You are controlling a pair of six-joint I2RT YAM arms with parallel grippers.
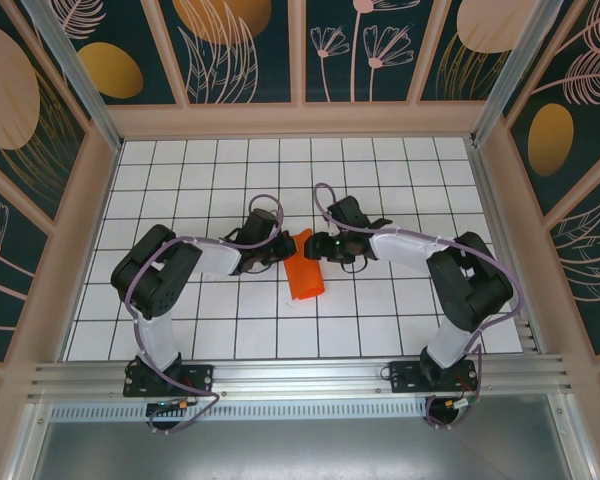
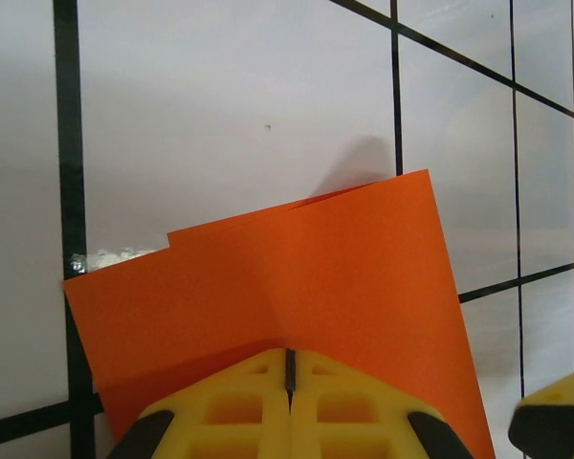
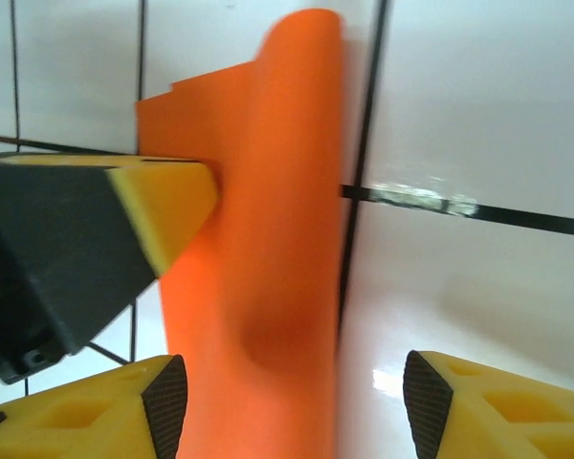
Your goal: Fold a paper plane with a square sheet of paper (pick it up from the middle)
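Orange sheet [image 1: 306, 270]: seen at ctr of top view, on the white grid table [image 1: 180, 180], between the two grippers. Partly folded into a long narrow shape that runs from upper ctr down and slightly right. No dart shape is made out yet.
Sheet, L wrist view [image 2: 306, 277]: lower ctr of frame is taken up. Overlapped layers are shown by a stepped upper-left edge. A shadow is cast on the table beyond the upper edge, so that edge is raised off the surface.
Sheet, R wrist view [image 3: 277, 239]: a curved, rolled edge is seen running top to bottom through ctr, blurred close to the lens.
L gripper [image 1: 277, 248]: placed just left of sheet in top view. In its own view [image 2: 289, 373], at bottom ctr, the tips are pressed together w/ no gap and they press down on top of the sheet. In R wrist view its yellow tip [image 3: 163, 206] is seen mid left, touching the sheet.
R gripper [image 1: 317, 246]: placed just right of sheet's upper part in top view. In its own view [image 3: 311, 411] the fingers are spread wide at the bottom corners w/ the sheet in the gap, nearer the left one; right one is kept apart from it. Nothing is gripped.
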